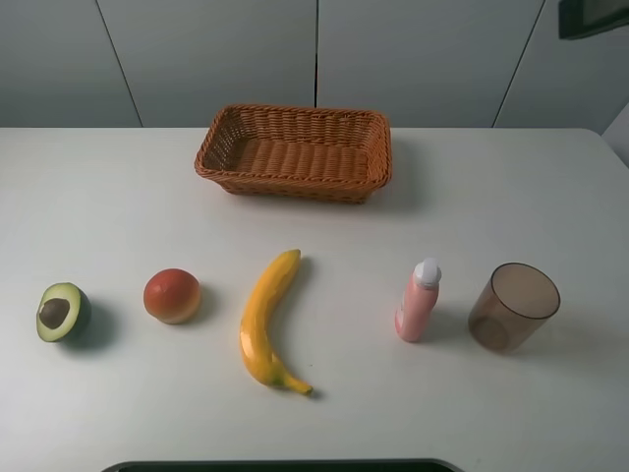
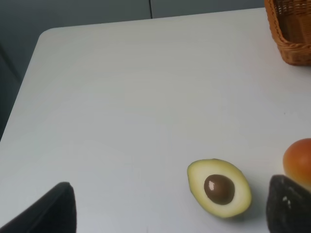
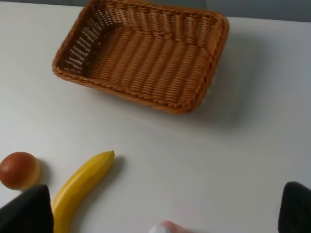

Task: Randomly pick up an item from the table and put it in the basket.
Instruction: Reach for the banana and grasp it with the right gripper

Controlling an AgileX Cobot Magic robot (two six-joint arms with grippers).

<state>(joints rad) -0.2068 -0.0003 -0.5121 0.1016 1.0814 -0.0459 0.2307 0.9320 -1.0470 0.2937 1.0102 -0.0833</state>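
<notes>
The banana [image 1: 265, 320] lies on the white table [image 1: 118, 197] in the front middle, long and yellow with a dark tip toward the front. It also shows in the right wrist view [image 3: 80, 187]. The wicker basket [image 1: 295, 150] stands empty at the back middle, and shows in the right wrist view [image 3: 146, 53]. Neither gripper shows in the exterior high view. My left gripper [image 2: 172, 196] is open and empty, above the table near an avocado half. My right gripper [image 3: 165, 194] is open and empty, above the table between the banana and a pink bottle.
An avocado half [image 1: 62, 312] lies at the front left, with a round red-orange fruit [image 1: 172, 295] beside it. A pink bottle [image 1: 419, 300] and a translucent brown cup [image 1: 514, 306] stand at the front right. A dark edge [image 1: 285, 465] runs along the table's front.
</notes>
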